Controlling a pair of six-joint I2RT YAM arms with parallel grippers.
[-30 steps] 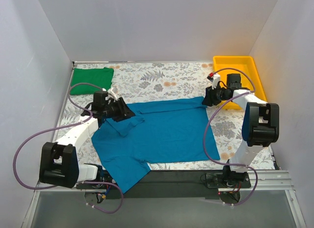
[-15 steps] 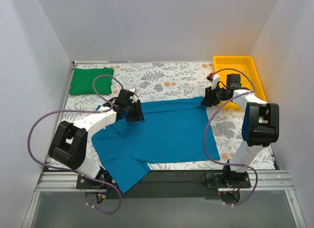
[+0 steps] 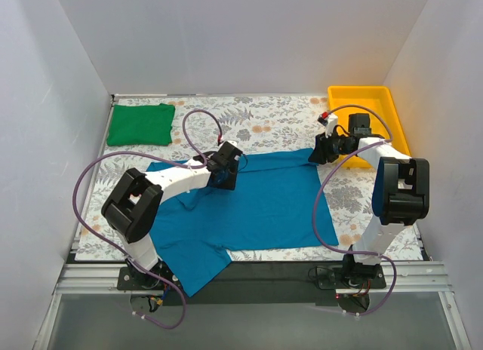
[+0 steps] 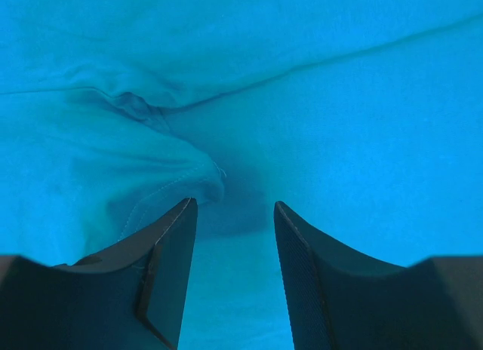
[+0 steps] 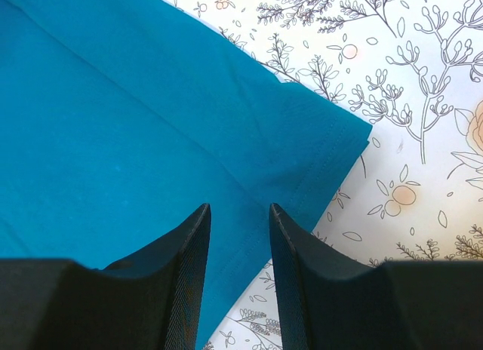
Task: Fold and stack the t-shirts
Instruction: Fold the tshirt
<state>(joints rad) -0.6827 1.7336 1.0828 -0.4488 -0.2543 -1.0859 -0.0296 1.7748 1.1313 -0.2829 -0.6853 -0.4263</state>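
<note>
The teal-blue t-shirt lies spread on the floral table, its far-left part folded inward. My left gripper is low over the shirt's upper middle; in the left wrist view its jaws stand apart with nothing between them, over a creased fold of teal fabric. My right gripper is at the shirt's far-right corner; its jaws stand apart and empty above the hemmed corner. The green t-shirt lies folded at the far-left corner.
A yellow tray stands at the far right beside the right arm. The shirt's near-left part hangs over the table's front edge. White walls enclose the table on three sides.
My left gripper has moved to the right across the shirt, from its left sleeve area to the upper middle, and the fold of fabric stayed where it was. The right arm has not moved.
</note>
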